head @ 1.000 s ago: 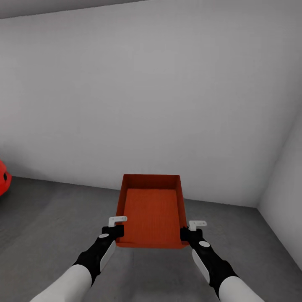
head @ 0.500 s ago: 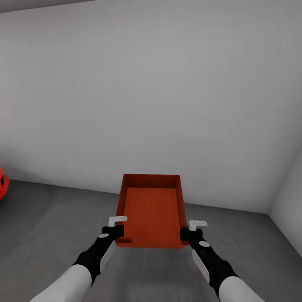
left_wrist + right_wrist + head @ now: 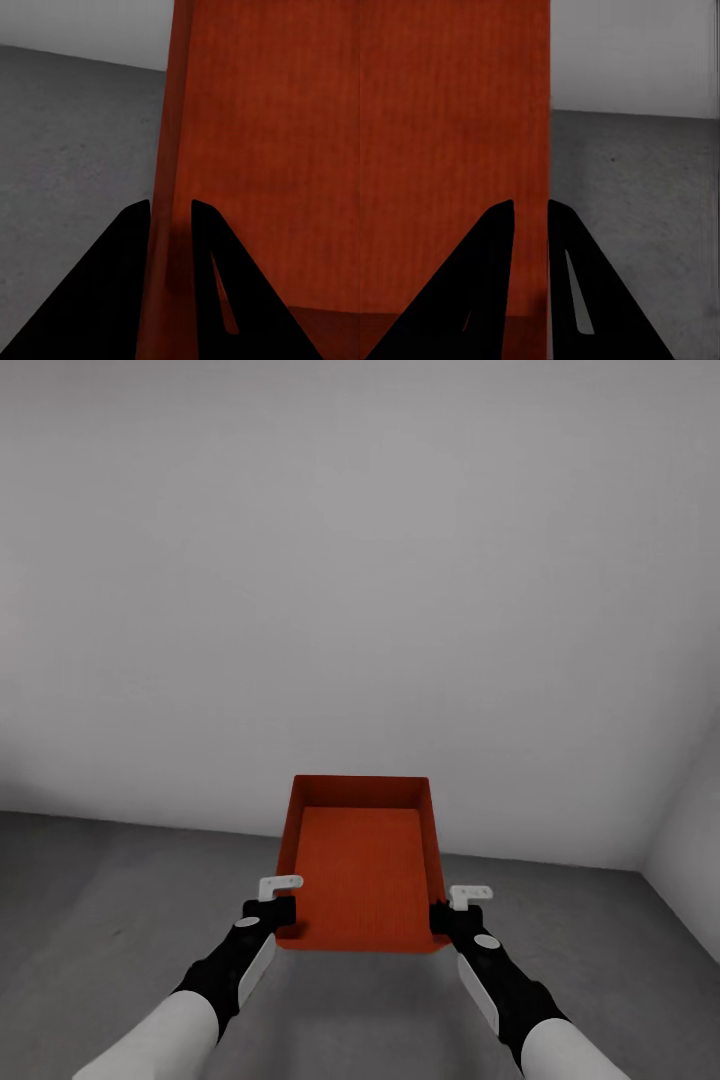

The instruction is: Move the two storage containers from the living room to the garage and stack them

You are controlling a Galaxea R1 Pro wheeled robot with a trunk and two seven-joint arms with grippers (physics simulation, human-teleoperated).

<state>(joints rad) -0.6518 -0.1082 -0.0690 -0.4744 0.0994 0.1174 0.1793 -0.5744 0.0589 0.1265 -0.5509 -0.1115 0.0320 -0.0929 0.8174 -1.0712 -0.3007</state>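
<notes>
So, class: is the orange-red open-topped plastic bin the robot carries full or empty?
Empty. In the head view the orange-red open-topped plastic bin shows its bare ribbed bottom, with nothing inside. The left pincer and right pincer clamp its side walls.

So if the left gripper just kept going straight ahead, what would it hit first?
Its fingers already clamp the bin wall. Beyond that, probably the grey floor, then the white wall; depth is unclear.

We see one orange-red storage container [image 3: 363,863], rectangular, open-topped and empty, held level above the dark grey concrete floor [image 3: 100,900]. Its far end faces a plain white garage wall.
</notes>
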